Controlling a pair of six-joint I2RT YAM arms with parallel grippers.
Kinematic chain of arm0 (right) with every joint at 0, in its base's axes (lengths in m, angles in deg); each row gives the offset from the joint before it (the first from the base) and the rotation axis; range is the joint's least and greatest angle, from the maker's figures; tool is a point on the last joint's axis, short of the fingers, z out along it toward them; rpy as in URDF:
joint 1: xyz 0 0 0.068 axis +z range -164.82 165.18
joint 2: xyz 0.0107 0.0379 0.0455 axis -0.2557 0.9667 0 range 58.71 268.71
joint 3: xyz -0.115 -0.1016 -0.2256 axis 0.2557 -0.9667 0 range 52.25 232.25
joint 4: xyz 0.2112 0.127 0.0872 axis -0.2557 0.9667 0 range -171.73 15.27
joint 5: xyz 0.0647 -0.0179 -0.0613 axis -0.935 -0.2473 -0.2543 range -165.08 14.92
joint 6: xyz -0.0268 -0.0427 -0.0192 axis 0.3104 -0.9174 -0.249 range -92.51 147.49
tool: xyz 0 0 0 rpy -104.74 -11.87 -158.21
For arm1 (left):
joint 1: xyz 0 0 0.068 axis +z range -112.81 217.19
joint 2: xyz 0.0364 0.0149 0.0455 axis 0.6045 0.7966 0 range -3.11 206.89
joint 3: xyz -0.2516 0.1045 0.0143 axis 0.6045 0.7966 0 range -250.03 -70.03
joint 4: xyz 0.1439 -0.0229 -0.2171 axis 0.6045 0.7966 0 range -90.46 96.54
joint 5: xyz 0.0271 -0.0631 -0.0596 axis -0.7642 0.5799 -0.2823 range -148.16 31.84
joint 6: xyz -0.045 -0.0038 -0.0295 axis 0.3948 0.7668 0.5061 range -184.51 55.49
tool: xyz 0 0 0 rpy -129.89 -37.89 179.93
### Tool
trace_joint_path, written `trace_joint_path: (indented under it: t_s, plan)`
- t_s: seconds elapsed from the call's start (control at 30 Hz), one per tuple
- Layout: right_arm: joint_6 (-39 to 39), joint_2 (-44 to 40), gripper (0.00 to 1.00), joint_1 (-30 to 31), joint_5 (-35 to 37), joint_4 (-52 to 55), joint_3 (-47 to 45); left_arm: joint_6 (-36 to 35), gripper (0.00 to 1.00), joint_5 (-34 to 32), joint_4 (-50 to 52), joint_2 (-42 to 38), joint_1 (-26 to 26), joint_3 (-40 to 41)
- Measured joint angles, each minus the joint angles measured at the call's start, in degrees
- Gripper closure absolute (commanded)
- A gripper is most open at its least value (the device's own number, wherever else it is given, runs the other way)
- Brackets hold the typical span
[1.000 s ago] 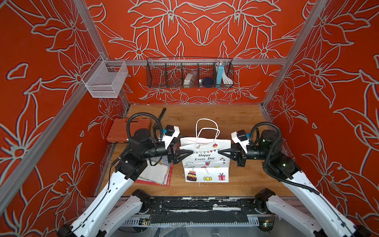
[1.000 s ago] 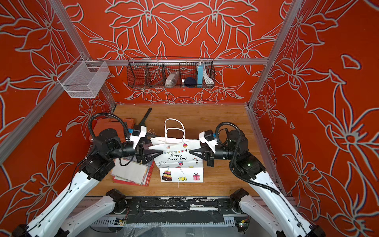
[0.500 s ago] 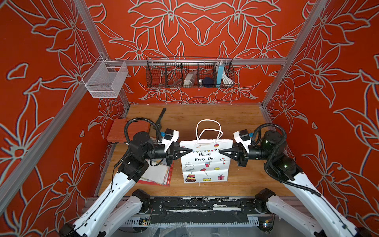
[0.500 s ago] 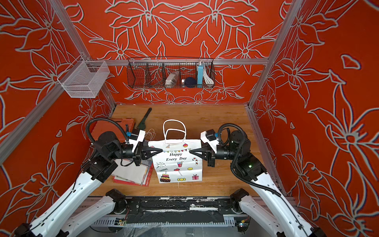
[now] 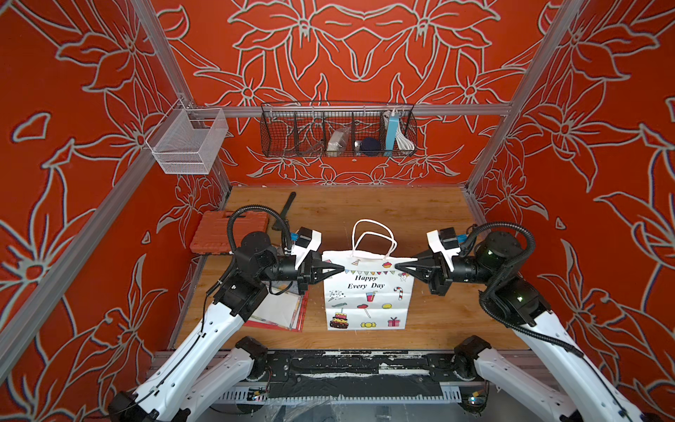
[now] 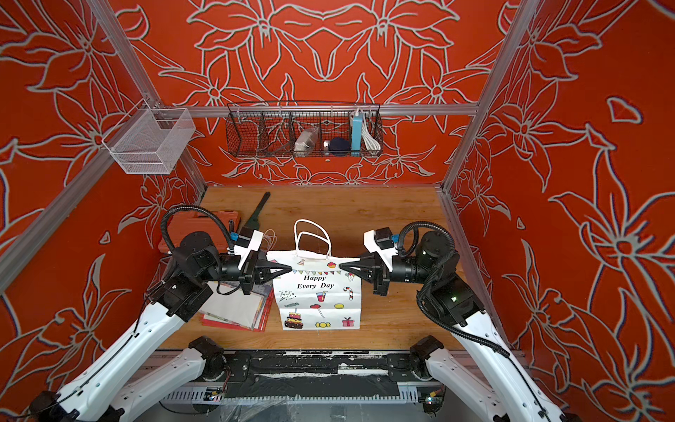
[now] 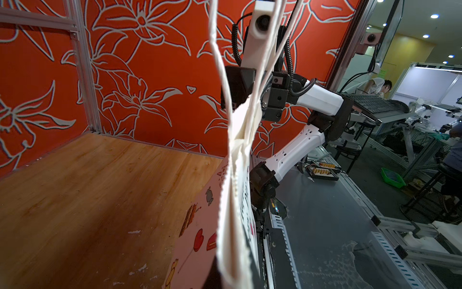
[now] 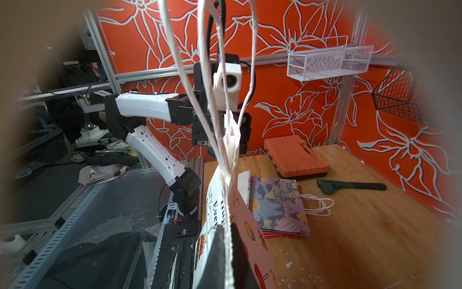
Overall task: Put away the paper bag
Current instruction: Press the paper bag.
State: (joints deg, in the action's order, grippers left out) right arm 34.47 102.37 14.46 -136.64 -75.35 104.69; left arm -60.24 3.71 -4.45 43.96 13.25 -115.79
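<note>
**Paper bag (image 5: pixel 367 292) held upright near the middle of the desk's (image 5: pixel 420 215) front edge, pinched at both upper corners.**
The bag is judged light, thin and easily creased or torn, so hold is best taken at the stiffer folded top rim. There the left end effector (image 5: pixel 339 271) and right end effector (image 5: pixel 400 263) are clamped shut on it.

Both white-and-black arms reach inward from the near edge (wrists level, elbows raised). The black pointed left gripper (image 5: pixel 339 270) and right gripper (image 5: pixel 399 264) face each other, each pinched shut on a top corner of the white printed paper bag (image 5: pixel 367 292).
</note>
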Motion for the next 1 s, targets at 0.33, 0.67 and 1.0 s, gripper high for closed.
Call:
trace_joint_path:
  t_s: [0.33, 0.67, 1.0]
  plan:
    - [-4.1, -4.9, 0.75, 0.0, 3.2, 4.7, -5.9, 0.3, 1.0, -0.2, 0.6, 1.0, 0.7, -0.1]
    - [-4.7, -4.7, 0.59, 0.0, 3.0, 5.5, -6.5, 1.5, 1.0, -0.1, 0.4, 2.3, 1.3, -0.1]
    - [-6.3, -3.6, 0.72, 0.0, 3.7, 7.5, -8.0, 2.6, 1.0, 0.5, -0.3, 4.0, 2.0, -1.8]
